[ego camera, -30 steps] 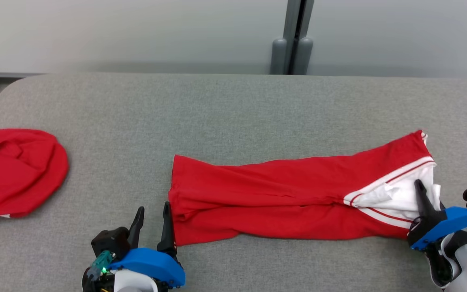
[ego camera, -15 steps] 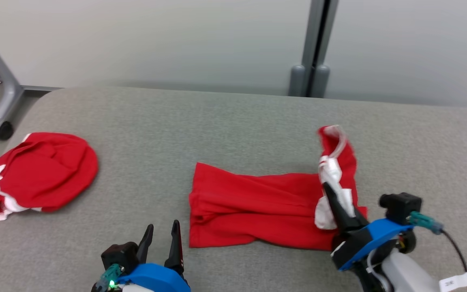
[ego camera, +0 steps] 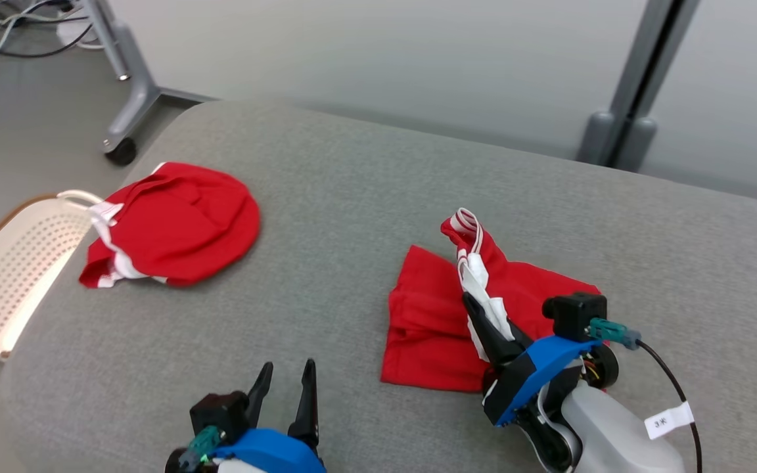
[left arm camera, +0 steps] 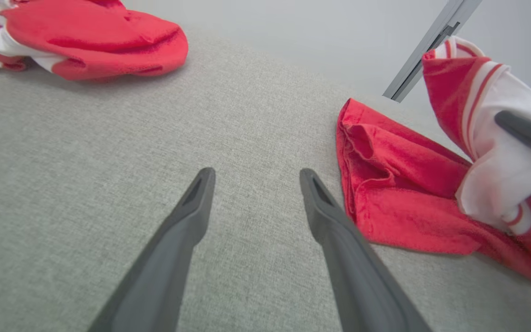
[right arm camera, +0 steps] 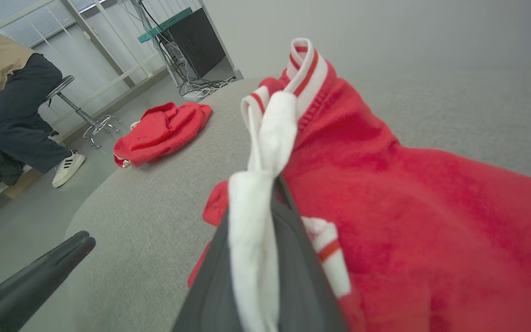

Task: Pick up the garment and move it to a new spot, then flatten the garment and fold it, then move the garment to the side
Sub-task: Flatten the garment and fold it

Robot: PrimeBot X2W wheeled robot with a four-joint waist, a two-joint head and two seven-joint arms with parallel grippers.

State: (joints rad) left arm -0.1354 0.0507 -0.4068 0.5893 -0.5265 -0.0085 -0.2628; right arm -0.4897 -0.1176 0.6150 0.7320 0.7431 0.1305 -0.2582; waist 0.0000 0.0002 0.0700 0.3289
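Garment, red with white striped trim: lies on grey table, right of centre, one end lifted and doubled back over the rest. Right gripper: fingers pinched together on the white trim end. Left gripper: fingers apart, just beside the garment's near edge. Second red garment: far left, by white basket.

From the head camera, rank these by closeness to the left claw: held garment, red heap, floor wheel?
1. held garment, just right of the left gripper.
2. red heap, farther left on the table.
3. floor wheel, beyond the table's far corner.
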